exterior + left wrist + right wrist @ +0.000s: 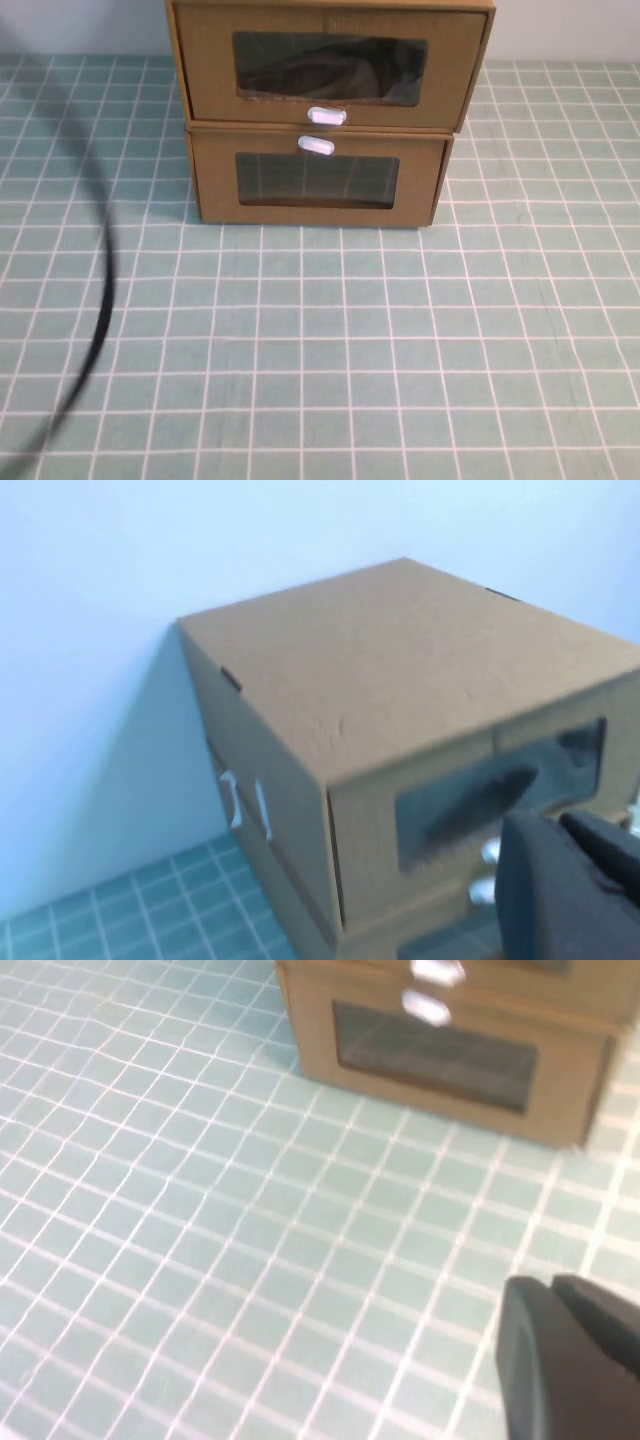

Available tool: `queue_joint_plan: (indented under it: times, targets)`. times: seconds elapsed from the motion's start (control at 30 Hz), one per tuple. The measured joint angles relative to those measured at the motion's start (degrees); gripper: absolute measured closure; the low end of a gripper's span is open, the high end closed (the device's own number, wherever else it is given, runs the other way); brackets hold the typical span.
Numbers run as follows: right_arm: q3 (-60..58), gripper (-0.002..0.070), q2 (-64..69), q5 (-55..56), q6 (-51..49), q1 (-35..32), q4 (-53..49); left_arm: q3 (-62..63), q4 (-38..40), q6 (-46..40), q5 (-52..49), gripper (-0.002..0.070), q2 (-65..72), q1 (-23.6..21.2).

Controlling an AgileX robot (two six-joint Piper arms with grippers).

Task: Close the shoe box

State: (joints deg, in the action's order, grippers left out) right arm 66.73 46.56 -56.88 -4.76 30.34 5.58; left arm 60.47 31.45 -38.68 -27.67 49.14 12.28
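Note:
The shoe box [330, 65] is the upper of two stacked brown cardboard boxes at the back middle of the table. It has a wide clear window and a white pull tab [327, 116] below the window. In the left wrist view its top and front [400, 670] show, and the front looks about flush with the shell. My left gripper [555, 822] is shut and empty, raised in front of the shoe box's window. My right gripper [550, 1282] is shut and empty above the tiled mat, well short of the boxes. Neither gripper shows in the high view.
The lower matching box [318, 180] has its white tab [316, 146] above its window and also shows in the right wrist view [450, 1045]. A blurred black cable [102, 300] crosses the left of the high view. The green tiled mat [330, 360] lies in front of the boxes.

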Motion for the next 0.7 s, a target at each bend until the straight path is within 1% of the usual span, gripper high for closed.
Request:
queue_joint_plan:
  times: [0.17,0.3,0.43,0.6,0.7]
  targets:
    - [-14.2,0.0687,-20.8,-0.5,-5.1,0.0,-1.4,-16.2,0.2,1.3,5.0,0.0680,-15.4,0.0]
    - [-22.2,0.0687,-33.1,-0.1,-6.8,0.0,-1.5,-27.5,1.4,1.5,8.5,0.0680,-27.3,0.0]
    - [-29.9,0.0687,-44.5,4.0,-7.3,0.0,-1.5,-36.7,3.5,1.7,12.7,0.0680,-37.4,0.0]
    - [-39.4,0.0687,-47.5,12.1,-7.5,0.0,-0.6,-46.7,4.3,1.7,17.1,0.0680,-45.4,0.0]
    - [-45.5,0.0687,-47.5,21.1,-7.5,0.0,0.4,-52.9,4.5,1.7,19.4,0.0680,-46.7,0.0]
